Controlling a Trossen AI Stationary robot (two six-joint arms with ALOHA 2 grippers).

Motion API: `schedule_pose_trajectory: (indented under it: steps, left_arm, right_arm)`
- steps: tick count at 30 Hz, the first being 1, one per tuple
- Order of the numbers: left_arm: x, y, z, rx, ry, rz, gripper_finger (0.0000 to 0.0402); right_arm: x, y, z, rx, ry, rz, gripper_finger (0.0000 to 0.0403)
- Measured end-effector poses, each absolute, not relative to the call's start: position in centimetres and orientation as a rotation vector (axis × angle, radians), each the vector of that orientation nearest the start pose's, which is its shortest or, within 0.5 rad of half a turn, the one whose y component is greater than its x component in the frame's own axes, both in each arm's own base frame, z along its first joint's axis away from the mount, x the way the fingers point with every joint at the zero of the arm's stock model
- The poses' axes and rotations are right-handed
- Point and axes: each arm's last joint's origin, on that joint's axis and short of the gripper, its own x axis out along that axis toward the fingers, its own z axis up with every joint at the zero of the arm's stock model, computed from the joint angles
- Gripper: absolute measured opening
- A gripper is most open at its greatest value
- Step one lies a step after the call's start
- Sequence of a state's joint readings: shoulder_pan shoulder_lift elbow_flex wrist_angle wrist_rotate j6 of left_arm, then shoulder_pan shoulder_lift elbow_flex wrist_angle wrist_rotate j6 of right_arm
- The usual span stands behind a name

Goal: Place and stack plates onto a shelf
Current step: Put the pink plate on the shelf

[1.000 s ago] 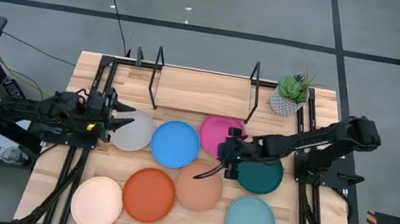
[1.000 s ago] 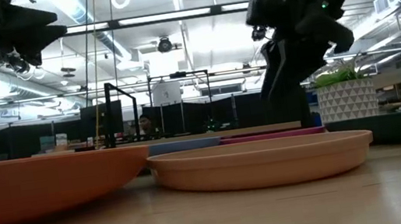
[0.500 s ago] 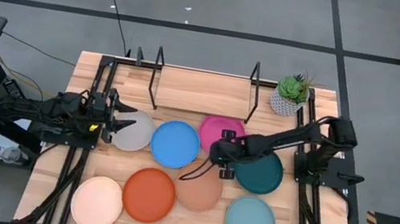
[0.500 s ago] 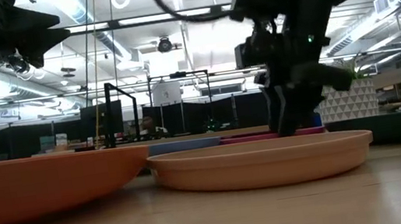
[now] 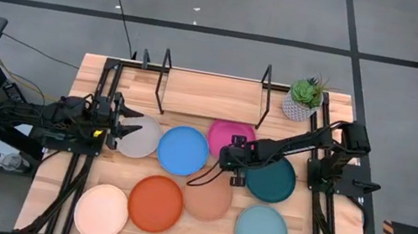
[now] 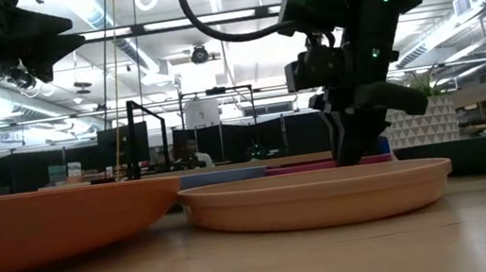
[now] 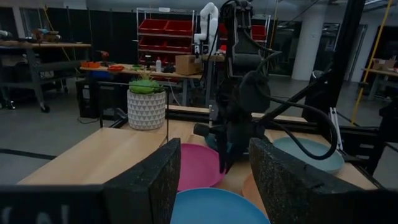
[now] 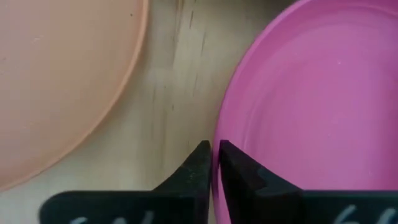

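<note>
place: robotics lab or workshop, open industrial hall
floor: grey concrete (image 5: 235,11) with dark lines, cables lying loose on it
ceiling: long strip lights (image 6: 208,19) and exposed beams in the low view
rig: wooden table (image 5: 196,89) with black metal frame, two dark robot arms mounted at its sides
background storage: rack of red bins (image 7: 163,28) against the back wall
other gear: a white robot arm (image 7: 207,22) standing behind; workbenches (image 7: 50,46) loaded with tools and boxes
person: someone seated far back in the low view (image 6: 186,151)
decor: small potted plant (image 5: 304,99) on the table corner
</note>
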State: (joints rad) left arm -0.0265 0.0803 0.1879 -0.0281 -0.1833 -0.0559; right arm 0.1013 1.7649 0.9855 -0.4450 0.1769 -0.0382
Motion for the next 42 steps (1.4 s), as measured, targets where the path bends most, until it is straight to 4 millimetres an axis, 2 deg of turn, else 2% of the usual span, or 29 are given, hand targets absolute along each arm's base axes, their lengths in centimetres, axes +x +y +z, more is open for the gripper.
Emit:
schedule_pose_trajectory:
  steps: [4,12,29,42]
  left_arm:
    - [9.0,0.3,21.9,-0.064,-0.087,0.154,0.0197]
    - [9.0,0.3,21.9,-0.065,-0.087,0.154,0.0197]
    - [9.0,0.3,21.8,-0.076,-0.085,0.154,0.0197]
    - [9.0,0.3,21.7,-0.074,-0.073,0.154,0.0197]
  right_arm:
    - [31.9,2.7,14.3,-0.203,1.21,-0.039,0.0017]
    - [32.2,3.5,15.0,-0.186,1.218,0.01,0.0023]
    - [33.9,5.2,19.6,-0.14,1.231,0.103,0.0023]
    - [34.7,5.4,23.3,-0.173,1.234,0.118,0.0023]
